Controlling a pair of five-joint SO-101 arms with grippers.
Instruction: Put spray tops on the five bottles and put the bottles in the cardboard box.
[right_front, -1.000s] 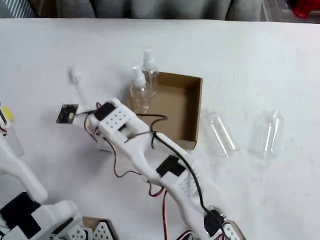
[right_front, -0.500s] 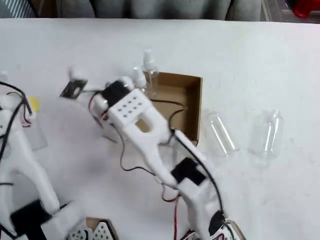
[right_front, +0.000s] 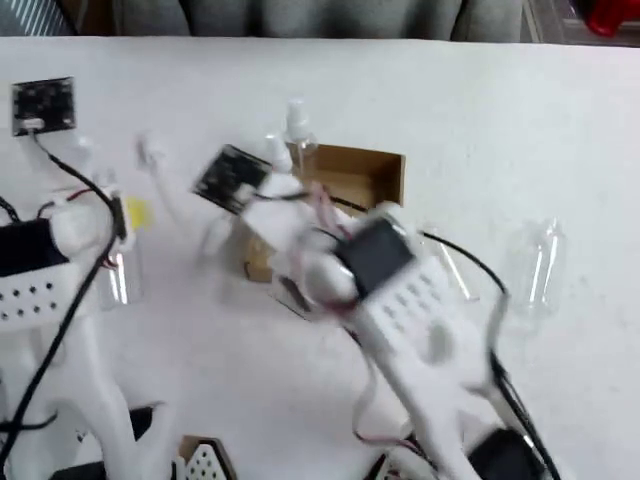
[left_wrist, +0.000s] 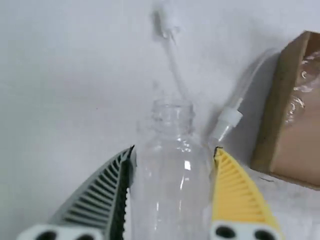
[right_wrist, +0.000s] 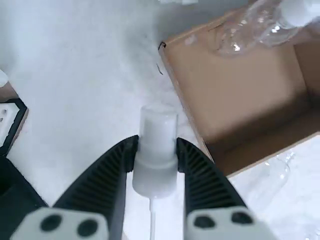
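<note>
Left tool (left_wrist: 173, 150): clenched on an open bottle; the grey finger (left_wrist: 107, 192) and the yellow finger (left_wrist: 235, 192) press its two sides.
Open bottle (left_wrist: 172, 175): clear, with a bare neck and no top; in the high view it is at the left part of the desk (right_front: 500, 100), inside the left tool.
First loose spray top (left_wrist: 165, 22): lies on the desk beyond the neck of the open bottle, and its thin tube points back toward the bottle.
Second loose spray top (left_wrist: 226, 120): lies on the desk between the open bottle and the cardboard box, just beside the box wall.
Right tool (right_wrist: 156, 142): clenched on a white spray top; both black fingers (right_wrist: 107, 182) touch it.
Held spray top (right_wrist: 156, 150): its head points away from the wrist, its tube hangs toward the wrist; it is above the desk, near a corner of the box.
Cardboard box (right_front: 378, 178): open, at the middle of the desk.
Two capped bottles (right_front: 296, 135): inside the box at its far left corner, close together, each with a spray top on.
Bottle behind the right arm (right_front: 455, 262): clear, outside the box, partly hidden.
Rightmost bottle (right_front: 535, 265): clear, lies on the desk, well apart from the box.
</note>
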